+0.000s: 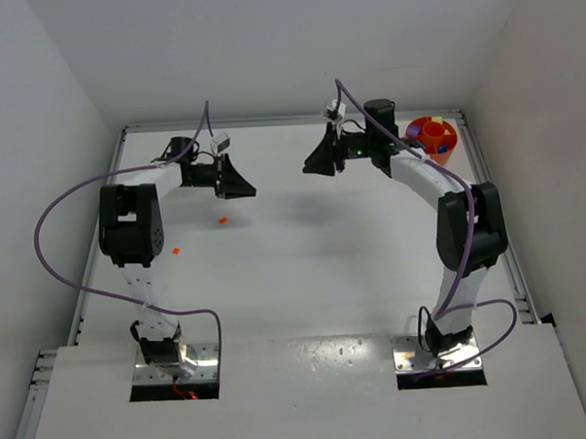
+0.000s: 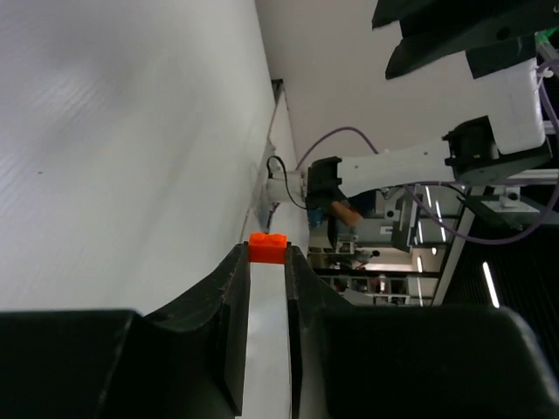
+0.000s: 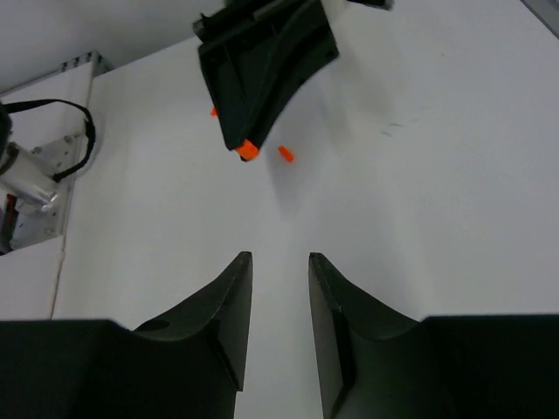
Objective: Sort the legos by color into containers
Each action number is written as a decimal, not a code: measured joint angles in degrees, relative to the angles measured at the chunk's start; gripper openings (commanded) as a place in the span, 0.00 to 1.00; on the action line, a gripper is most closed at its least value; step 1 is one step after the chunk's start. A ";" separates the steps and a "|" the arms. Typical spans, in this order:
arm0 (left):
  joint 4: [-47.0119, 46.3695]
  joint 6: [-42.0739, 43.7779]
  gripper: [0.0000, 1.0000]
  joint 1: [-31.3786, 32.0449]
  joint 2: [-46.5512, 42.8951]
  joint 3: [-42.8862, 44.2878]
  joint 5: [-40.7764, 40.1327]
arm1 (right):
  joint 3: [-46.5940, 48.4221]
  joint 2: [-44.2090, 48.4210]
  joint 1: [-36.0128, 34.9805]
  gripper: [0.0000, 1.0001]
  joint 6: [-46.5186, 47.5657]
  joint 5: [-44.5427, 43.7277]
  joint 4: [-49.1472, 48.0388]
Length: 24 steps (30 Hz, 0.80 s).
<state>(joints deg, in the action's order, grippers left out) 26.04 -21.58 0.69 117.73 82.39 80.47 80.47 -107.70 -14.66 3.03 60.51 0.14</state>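
Currently left end effector [image 2: 267, 262] pinches orange-red lego [image 2: 267, 247]; right end effector [image 3: 279, 262] stands parted.

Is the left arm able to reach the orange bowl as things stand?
Probably not: the orange bowl sits far right, with the right gripper between it and the left gripper holding an orange brick.

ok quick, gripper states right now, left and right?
left gripper: shut on an orange brick, pinched at its tips.
right gripper: open, holding nothing.
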 measured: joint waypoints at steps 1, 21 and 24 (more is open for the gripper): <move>-0.94 -0.72 0.06 0.24 0.00 0.02 0.70 | 0.00 0.00 -0.76 0.33 -0.63 0.72 -1.25; -4.68 -4.85 0.06 6.21 -3.48 -4.52 3.34 | 3.19 -0.81 -9.92 0.45 17.38 6.47 13.64; -4.72 -4.85 0.06 7.26 -4.50 -4.98 3.37 | 3.37 -1.60 -9.99 0.46 19.06 5.90 14.56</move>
<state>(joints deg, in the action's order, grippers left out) 21.32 -26.44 7.94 113.23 77.41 83.83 83.83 -109.30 -24.64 22.09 66.41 14.70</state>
